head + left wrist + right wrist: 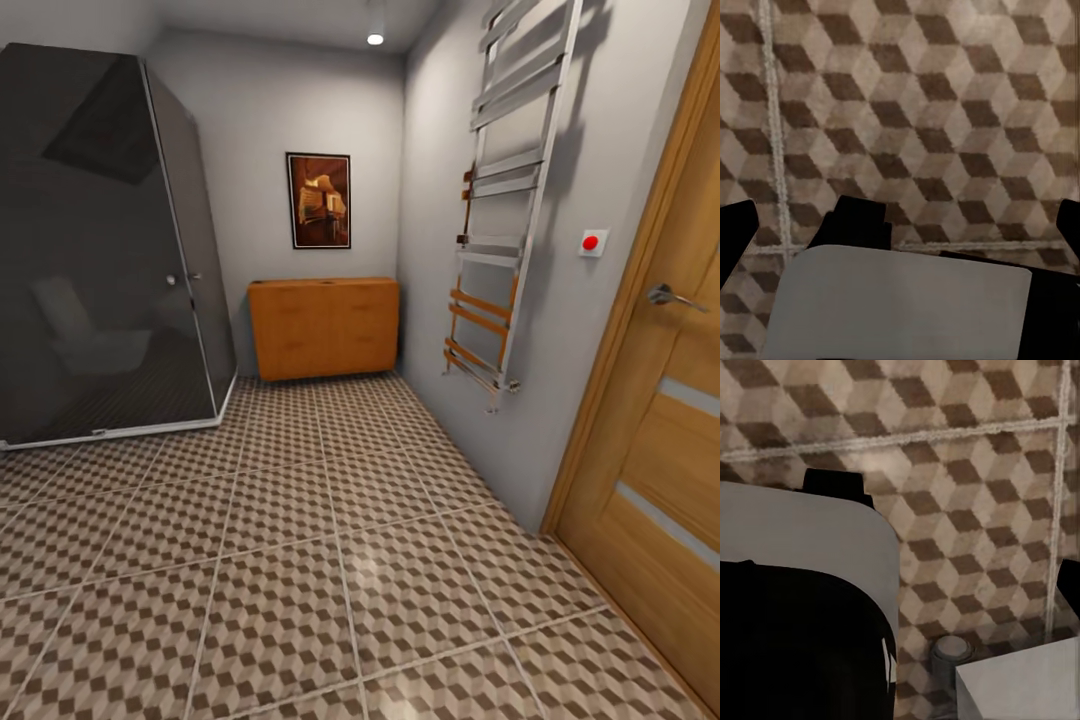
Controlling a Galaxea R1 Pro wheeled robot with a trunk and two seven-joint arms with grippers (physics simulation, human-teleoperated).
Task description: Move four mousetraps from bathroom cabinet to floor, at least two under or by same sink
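We see the cabinet [323, 327] against the far wall, between the dark shower cabin [100, 250] and the towel rail [505, 200]. The bathroom floor [300, 560] lies before it. We read no writing anywhere. For the right hand, we cannot tell the opening.

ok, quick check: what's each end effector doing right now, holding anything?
Left end effector: open, nothing between the fingers, tiled bathroom floor beyond.
Right end effector: cannot be told; the wrist view shows robot body and floor tiles, no clear fingers.
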